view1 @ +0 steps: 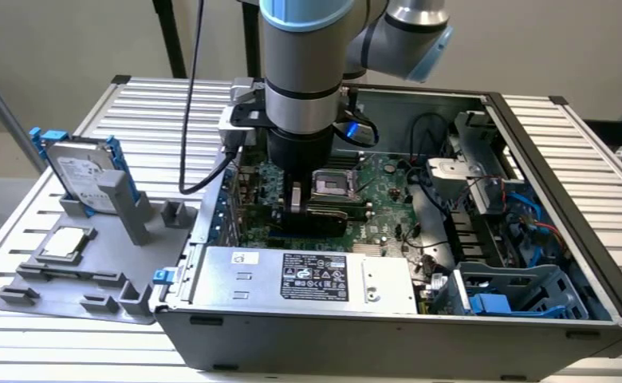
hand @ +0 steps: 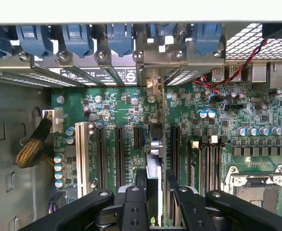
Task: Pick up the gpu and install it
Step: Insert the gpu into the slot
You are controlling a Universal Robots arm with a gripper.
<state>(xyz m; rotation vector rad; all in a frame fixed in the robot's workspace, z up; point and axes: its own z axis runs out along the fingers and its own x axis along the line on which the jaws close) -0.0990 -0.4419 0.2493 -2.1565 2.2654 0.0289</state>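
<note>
Nearest in the exterior view we note the power supply (view1: 305, 279), a silver box with a black label, set along the near wall of the open computer case (view1: 566, 183). At the case's near corner on the exterior view's right sits a blue drive cage (view1: 513, 295).

Further in, the gripper (view1: 313, 209) is lowered inside the case over the motherboard (view1: 380, 179). In the wrist view its black fingers (hand: 134, 204) are closed on the gpu (hand: 153, 178) — the card stands on edge between them, thin, running away from the camera toward the slot brackets at the case's rear wall. The card is above the motherboard (hand: 131, 106), beside the black expansion slots (hand: 118, 154); we cannot tell whether it is seated in a slot. The processor socket (hand: 256, 190) lies close by, toward the middle of the board.

Outside the case, on the slatted table (view1: 566, 120) at the exterior view's left, a grey fixture tray (view1: 77, 291) carries a hard drive (view1: 80, 179) upright in a blue frame, plus a small silver chip (view1: 68, 242) lying flat.

Farthest, the arm (view1: 301, 64) rises from the gripper out of the case — a black cable (view1: 192, 112) hangs beside it.
</note>
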